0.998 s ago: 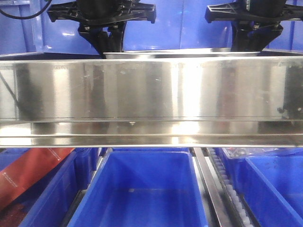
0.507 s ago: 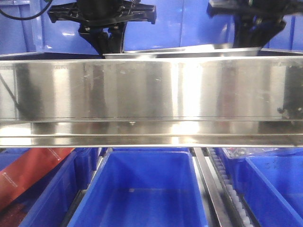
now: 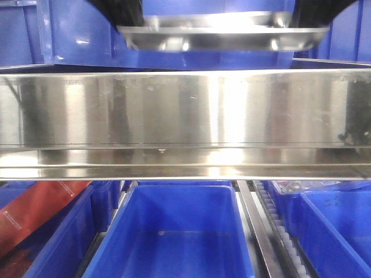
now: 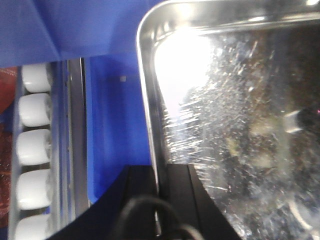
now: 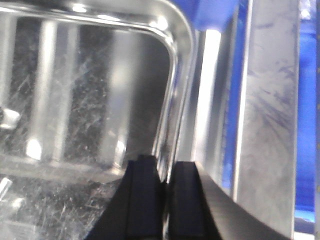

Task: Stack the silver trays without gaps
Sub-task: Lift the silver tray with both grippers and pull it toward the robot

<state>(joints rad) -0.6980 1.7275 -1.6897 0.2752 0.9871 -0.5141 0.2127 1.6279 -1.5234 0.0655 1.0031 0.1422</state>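
One silver tray (image 3: pixel 220 37) hangs level across the upper middle of the front view, above the long steel rail (image 3: pixel 185 110) and clear of it. At the bottom of the left wrist view, the left gripper (image 4: pixel 159 192) has its black jaws drawn narrow, pinching the tray's rim between them. At the bottom centre of its own view, the right gripper (image 5: pixel 165 192) clamps the opposite rim the same way. Blue bins (image 3: pixel 174 231) fill the lower frame.

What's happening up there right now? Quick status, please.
Left gripper and right gripper shut on silver tray rim. Tray held above steel rail. Nothing blocking seen.
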